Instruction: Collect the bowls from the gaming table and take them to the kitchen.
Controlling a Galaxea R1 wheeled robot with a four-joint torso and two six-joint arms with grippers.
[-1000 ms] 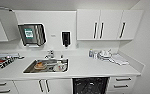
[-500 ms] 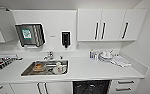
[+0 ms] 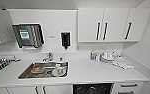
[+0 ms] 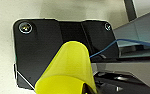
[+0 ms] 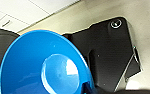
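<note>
In the left wrist view the yellow bowl (image 4: 68, 70) hangs close to the camera over the robot's dark base plate, with my left gripper (image 4: 86, 88) shut on its rim. The blue bowl (image 5: 46, 67) shows its inside in the right wrist view, and my right gripper (image 5: 87, 87) is shut on its edge. In the head view I face the kitchen: a white countertop (image 3: 91, 72), a steel sink (image 3: 44, 70) with dishes in it, and white wall cabinets (image 3: 113, 25). The gaming table is out of view.
A towel dispenser (image 3: 28, 35) and a dark soap dispenser (image 3: 65, 39) hang on the wall. Stacked dishes (image 3: 107, 57) and a cloth (image 3: 123, 63) lie at the counter's right end. A dark open compartment (image 3: 92, 88) sits under the counter.
The head camera has drawn slightly nearer to the counter, so the sink and cabinets show a little larger. Nothing in the kitchen itself has moved.
</note>
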